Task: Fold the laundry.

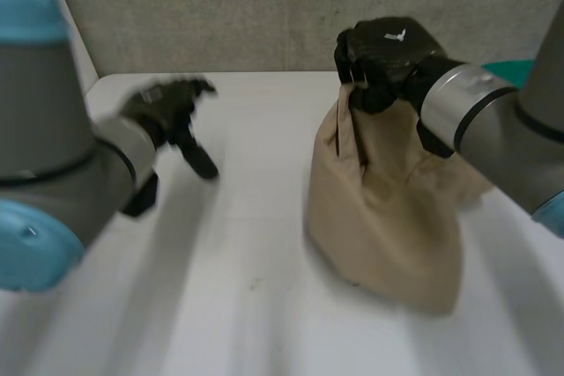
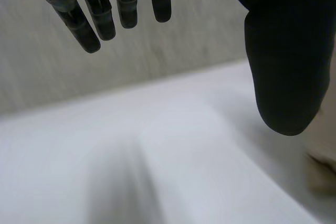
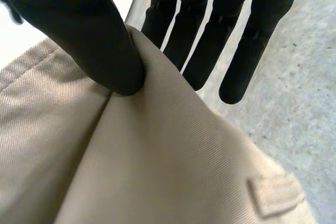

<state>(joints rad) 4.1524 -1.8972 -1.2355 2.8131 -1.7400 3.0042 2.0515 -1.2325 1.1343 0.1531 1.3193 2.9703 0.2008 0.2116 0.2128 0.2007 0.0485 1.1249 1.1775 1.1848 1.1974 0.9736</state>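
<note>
Fingers (image 3: 236, 66) of right hand (image 1: 388, 55) pinch tan cloth (image 1: 388, 209) on white table (image 1: 256, 253); left hand (image 1: 167, 107) straight-fingered; grey wall (image 1: 220, 6) behind.

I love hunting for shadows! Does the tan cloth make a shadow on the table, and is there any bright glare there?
Head view: the tan cloth lays a soft dark shadow on the white table along its lower edge, and the table has no glare spots. Right wrist view: a shaded crease runs down the cloth from where the right robot hand pinches it.
</note>
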